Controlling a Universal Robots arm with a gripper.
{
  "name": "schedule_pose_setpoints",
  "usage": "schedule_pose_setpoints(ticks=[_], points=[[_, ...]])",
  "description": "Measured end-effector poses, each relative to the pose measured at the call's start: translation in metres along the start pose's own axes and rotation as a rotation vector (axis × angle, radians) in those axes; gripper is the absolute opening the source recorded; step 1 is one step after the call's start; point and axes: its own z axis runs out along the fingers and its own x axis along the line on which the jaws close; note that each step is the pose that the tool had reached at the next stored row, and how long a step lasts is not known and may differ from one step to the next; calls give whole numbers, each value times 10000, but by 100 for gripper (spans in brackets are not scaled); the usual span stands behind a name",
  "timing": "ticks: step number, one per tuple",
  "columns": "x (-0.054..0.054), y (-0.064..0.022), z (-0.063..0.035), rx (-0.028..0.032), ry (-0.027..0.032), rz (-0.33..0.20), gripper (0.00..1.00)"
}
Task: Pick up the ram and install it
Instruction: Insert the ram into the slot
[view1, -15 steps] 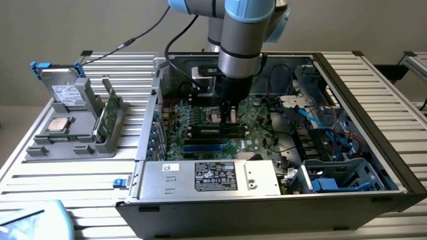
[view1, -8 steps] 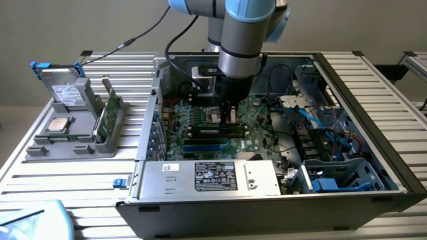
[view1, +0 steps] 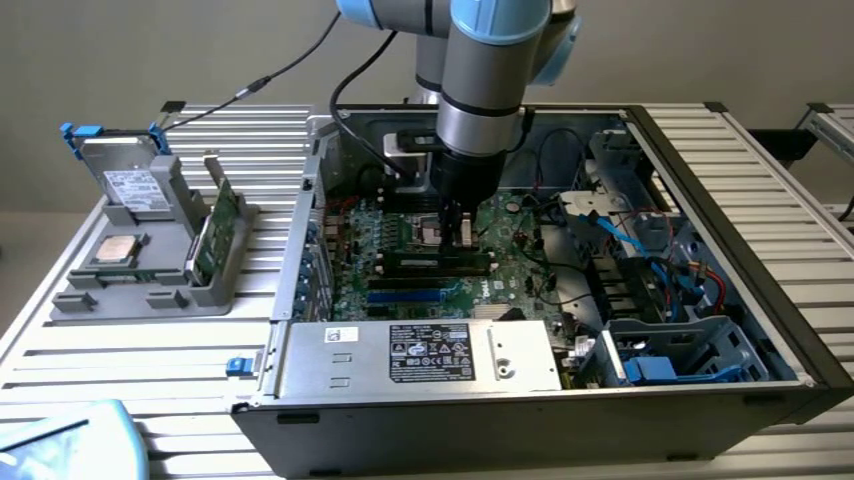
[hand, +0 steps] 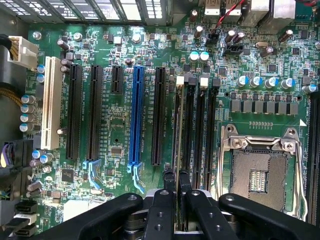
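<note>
The ram (hand: 177, 131) seems to be picked up already. It is seen as a thin edge, clamped between the two fingers of the claw (hand: 176, 176), which are drawn close together on it. It is held upright inside the computer case (view1: 787, 330), low over the motherboard (hand: 112, 120). It is lined up with the row of black memory slots (hand: 200, 130), at the end nearest the long blue slot (hand: 135, 115). Whether it is pushed all the way in cannot be told, so the putting-in is judged not yet finished. Another green stick (view1: 218, 228) is seen standing in the grey holder (view1: 160, 285) on the table (view1: 120, 350).
</note>
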Motion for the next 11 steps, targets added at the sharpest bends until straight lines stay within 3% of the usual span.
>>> schedule_pose_setpoints(ticks=[11], points=[[-5, -2, 14, -2, 34, 3, 14]])
